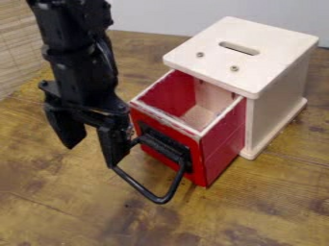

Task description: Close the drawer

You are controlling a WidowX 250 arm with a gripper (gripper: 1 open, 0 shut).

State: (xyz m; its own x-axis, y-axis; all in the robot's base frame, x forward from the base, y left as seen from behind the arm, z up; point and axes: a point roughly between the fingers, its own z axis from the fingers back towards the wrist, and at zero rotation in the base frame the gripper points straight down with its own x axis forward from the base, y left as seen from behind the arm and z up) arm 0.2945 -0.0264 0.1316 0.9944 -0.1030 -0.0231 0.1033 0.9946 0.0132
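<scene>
The red drawer stands pulled out of the cream cabinet, its pale wood inside showing. Its red front panel faces lower left, and the large black loop handle lies out over the table. My black gripper hangs pointing down just left of the drawer front, open, with nothing between its fingers. The right finger is close to the front panel and above the handle loop; whether it touches cannot be told.
The cabinet has a slot in its top and sits on a worn wooden table. The arm's black body rises at the upper left. A woven mat edge shows at far left.
</scene>
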